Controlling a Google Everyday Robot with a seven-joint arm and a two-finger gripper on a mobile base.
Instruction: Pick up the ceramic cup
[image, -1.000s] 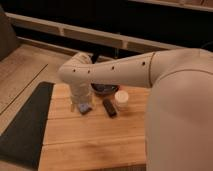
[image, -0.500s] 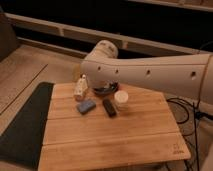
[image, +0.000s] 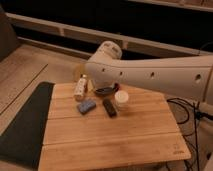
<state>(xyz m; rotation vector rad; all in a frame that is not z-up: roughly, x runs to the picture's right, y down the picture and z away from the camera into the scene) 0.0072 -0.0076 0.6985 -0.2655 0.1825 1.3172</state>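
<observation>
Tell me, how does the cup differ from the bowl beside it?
The cup is pale cream; the bowl is dark. The cup is narrower and taller, the bowl wider and shallower. The cup stands clear of the arm; the bowl sits partly behind it. Both are round and upright on the table. The gripper is partly in view.

The gripper is partly visible. The arm (image: 150, 75) runs off the right edge and hides the far rim of the dark bowl (image: 106, 92).
</observation>
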